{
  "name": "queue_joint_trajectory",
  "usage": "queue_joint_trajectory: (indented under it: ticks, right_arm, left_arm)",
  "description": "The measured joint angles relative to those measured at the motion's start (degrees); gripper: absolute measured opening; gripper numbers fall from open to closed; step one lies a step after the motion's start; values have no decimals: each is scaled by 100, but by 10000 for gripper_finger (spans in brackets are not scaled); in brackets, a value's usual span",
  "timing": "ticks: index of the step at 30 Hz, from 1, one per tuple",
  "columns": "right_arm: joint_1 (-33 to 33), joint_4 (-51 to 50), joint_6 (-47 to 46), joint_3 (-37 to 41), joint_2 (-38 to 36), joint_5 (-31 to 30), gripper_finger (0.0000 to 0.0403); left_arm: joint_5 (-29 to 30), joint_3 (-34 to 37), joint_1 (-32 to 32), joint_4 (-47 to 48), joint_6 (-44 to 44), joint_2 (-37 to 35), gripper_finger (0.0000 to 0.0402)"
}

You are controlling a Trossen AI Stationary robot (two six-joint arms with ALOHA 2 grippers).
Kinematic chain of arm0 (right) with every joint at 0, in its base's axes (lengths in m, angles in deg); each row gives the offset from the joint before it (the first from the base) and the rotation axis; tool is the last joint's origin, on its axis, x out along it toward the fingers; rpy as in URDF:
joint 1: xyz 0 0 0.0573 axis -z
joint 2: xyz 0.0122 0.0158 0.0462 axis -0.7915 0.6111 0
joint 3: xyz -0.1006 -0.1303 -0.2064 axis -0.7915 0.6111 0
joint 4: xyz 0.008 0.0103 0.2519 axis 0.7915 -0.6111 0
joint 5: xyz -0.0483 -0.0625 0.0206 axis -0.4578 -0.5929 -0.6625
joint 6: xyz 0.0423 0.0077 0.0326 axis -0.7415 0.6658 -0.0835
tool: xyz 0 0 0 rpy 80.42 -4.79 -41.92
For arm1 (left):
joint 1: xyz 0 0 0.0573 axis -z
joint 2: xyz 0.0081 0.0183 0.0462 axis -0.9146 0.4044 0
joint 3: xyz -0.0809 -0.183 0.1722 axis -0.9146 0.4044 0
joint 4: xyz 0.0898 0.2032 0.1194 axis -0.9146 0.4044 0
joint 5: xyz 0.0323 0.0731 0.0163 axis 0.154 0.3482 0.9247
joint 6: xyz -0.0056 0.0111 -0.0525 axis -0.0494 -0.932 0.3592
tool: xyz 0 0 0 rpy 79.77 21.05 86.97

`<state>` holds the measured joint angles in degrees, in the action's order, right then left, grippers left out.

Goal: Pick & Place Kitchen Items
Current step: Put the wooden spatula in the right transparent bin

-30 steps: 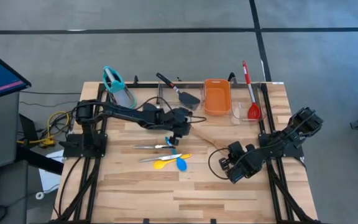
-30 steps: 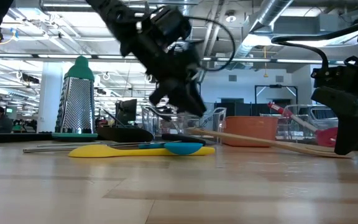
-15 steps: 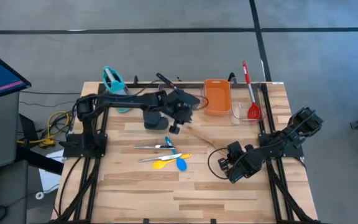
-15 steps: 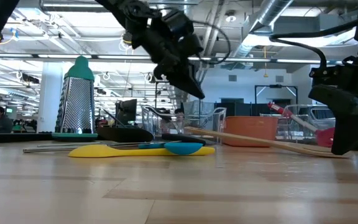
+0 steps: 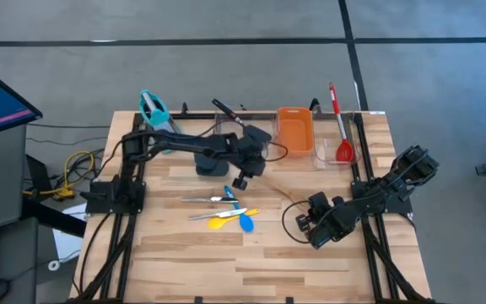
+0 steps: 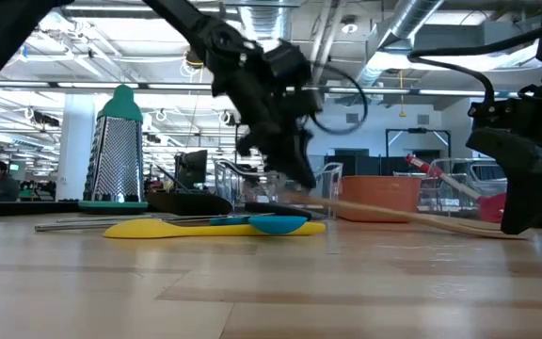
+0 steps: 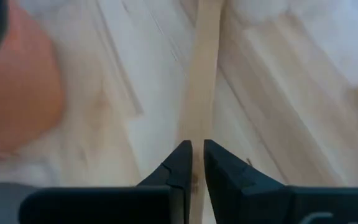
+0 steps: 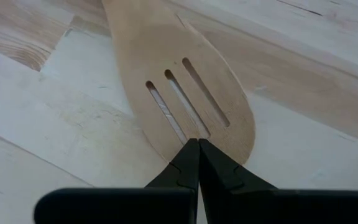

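We note one wooden slotted spoon (image 8: 179, 93): pale wood, a broad flat blade with three narrow slots, and a long thin handle (image 7: 199, 93). It lies on the table (image 5: 310, 279) slanting from mid-table toward the right arm, its blade directly before the right gripper (image 8: 194, 163).

The left gripper (image 7: 192, 163) hangs over the handle end, just in front of the orange tub (image 5: 294, 131). Its fingers are drawn nearly together with the handle running between them; we cannot tell whether they actually pinch it. The right gripper rests low near the table's right side, fingers closed tight together on nothing, tips at the blade's edge.

Count of other utensils we can make out:
- one red spoon (image 5: 341, 127) with a steel handle, in a clear tray (image 5: 327, 154) beside the tub
- one black spatula (image 5: 241, 121) at the back edge
- one yellow spoon (image 5: 222, 218), one blue spoon (image 5: 246, 223), lying close together
- two silver knives (image 5: 201, 199) just behind them
- one metal grater (image 6: 119, 151) with a teal top, back left
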<state>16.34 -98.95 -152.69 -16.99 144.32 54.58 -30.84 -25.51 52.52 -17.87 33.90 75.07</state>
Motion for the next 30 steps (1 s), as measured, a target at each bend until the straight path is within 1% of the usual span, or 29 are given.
queue_joint_trajectory:
  ticks: [5,8,12,17,22,26,30]
  right_arm:
    - [-2,32,2,0,0,-21,0]
    - [-2,40,25,0,0,-22,0]
    - [0,79,96,0,0,-24,0]
    - [0,93,151,0,0,-26,0]
    - [-7,126,200,0,0,-54,0]
    - [-11,175,243,2,2,-100,0]
    - [-11,218,246,2,2,-109,0]
  left_arm:
    - [47,1,8,10,114,-443,14]
    - [116,2,40,-38,-66,-560,20]
    - [182,4,216,-122,-97,-543,54]
    - [718,7,439,-279,-101,-400,121]
    - [700,71,424,-253,167,-315,181]
    - [684,177,417,-301,263,-315,199]
    - [650,173,431,-319,394,-157,195]
